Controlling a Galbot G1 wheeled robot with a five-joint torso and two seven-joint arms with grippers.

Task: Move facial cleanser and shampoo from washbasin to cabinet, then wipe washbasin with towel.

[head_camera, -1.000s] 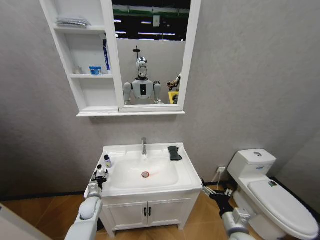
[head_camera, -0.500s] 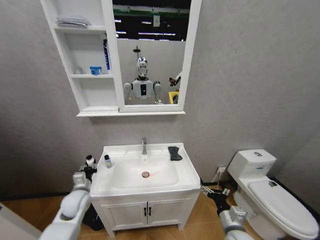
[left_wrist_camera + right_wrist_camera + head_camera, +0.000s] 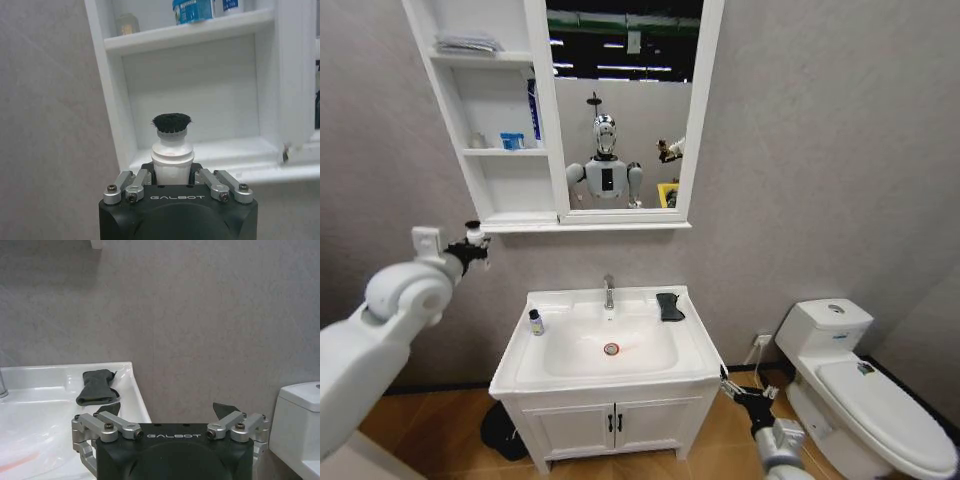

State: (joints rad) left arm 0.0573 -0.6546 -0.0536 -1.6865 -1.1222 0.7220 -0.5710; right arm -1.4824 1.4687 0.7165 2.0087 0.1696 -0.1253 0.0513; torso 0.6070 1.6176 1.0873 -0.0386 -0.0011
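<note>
**Bottle raised to the cabinet's lowest shelf**

With its jaws clamped on a white brush-topped bottle [image 3: 171,145], probably the facial cleanser, the left gripper [image 3: 470,247] hovers before the white open wall cabinet [image 3: 500,215], beside its left edge. The bottle could catch the shelf lip and slip. A small dark-capped bottle [image 3: 535,322] stands on the white ceramic washbasin's [image 3: 700,352] left rim, the black folded towel [image 3: 669,306] at its back right corner. The right gripper [image 3: 170,417], jaws wide, idles below the washbasin's right front corner.

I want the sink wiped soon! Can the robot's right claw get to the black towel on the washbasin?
Probably yes. The right claw hangs open beside the washbasin, and the black towel lies on the back right rim corner with nothing between them. It would have to rise first.
</note>
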